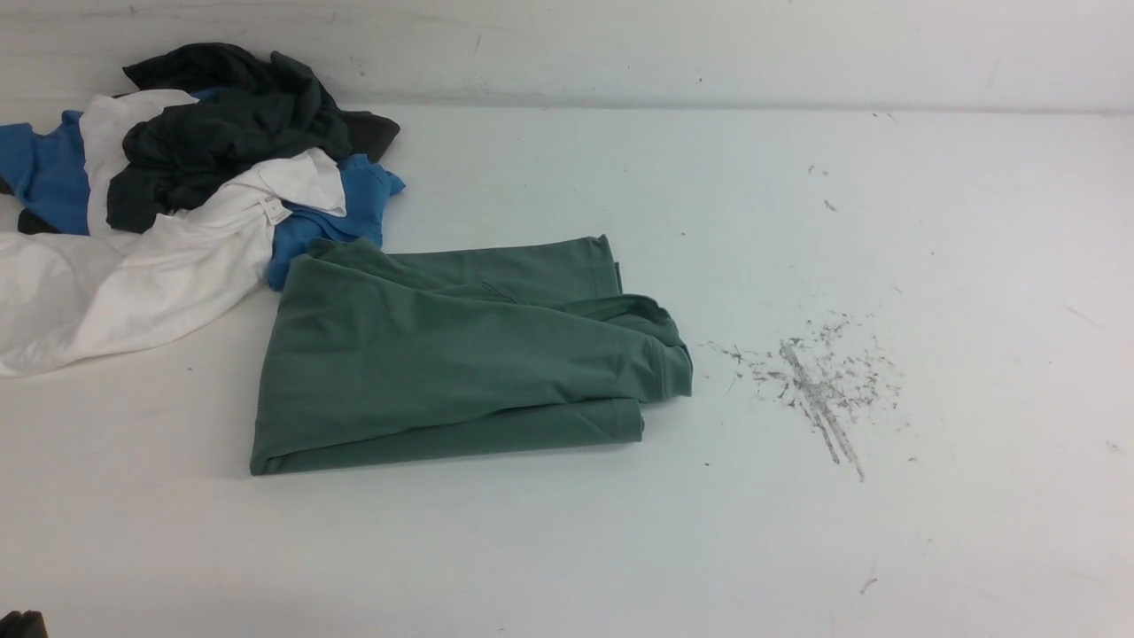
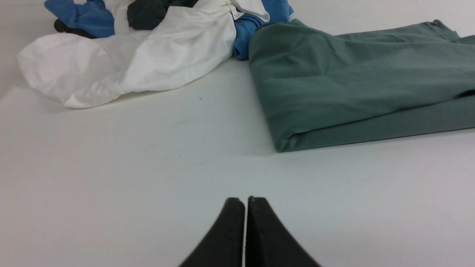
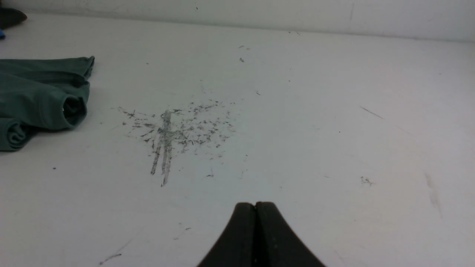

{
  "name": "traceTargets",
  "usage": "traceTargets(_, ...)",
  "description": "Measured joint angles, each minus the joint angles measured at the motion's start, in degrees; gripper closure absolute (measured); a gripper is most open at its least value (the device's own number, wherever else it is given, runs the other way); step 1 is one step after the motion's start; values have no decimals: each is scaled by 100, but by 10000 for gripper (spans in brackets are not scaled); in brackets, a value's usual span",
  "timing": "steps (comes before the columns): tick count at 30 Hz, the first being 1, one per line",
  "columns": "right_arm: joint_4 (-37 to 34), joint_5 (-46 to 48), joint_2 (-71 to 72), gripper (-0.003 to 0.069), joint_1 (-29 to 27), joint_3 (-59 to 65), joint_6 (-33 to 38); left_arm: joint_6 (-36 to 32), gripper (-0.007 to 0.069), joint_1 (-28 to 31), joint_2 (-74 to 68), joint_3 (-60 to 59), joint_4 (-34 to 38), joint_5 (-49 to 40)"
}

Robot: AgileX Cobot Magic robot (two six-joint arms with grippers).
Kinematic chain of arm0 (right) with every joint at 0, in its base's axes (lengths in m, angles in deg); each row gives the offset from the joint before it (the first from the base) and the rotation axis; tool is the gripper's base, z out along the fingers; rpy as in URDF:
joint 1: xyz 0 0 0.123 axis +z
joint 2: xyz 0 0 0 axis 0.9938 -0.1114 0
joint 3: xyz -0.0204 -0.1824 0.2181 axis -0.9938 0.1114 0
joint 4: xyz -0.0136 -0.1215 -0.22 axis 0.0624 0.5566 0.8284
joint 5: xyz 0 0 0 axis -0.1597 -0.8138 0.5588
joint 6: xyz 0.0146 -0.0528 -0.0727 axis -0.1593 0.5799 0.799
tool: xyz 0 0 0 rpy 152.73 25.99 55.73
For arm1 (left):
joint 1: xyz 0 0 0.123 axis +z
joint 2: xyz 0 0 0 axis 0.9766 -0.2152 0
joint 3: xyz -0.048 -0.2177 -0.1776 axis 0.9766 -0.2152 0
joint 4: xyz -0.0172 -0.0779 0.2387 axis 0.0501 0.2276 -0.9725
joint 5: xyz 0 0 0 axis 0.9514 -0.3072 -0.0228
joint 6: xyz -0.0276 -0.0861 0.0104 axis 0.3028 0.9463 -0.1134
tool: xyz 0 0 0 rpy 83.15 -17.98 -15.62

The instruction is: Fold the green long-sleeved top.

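Closed left hand point(image 2: 245, 202) short of folded green top point(image 2: 356, 81).

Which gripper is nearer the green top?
Left. The left gripper, shut, sits just short of the green top's folded corner; the right gripper, shut, is farther, short of the scuff marks.

The folded long-sleeved top point(image 1: 443, 354) lies on the table point(image 1: 886, 221), ahead of the left gripper point(image 2: 245, 200) and off to its right, well apart from it. Behind the top, touching its far left corner, sits a heap of garments point(image 1: 177, 195), ahead and left of that gripper. A patch of scuff marks point(image 3: 174, 129) lies ahead of the right gripper point(image 3: 255, 204), slightly to its left; the top's rolled cuff end point(image 3: 72, 109) lies farther left, near the marks.
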Motion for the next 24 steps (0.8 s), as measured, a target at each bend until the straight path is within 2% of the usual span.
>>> traceTargets(24,0,0,0,673,0,0,0,0,629,-67,0,0,0,-9)
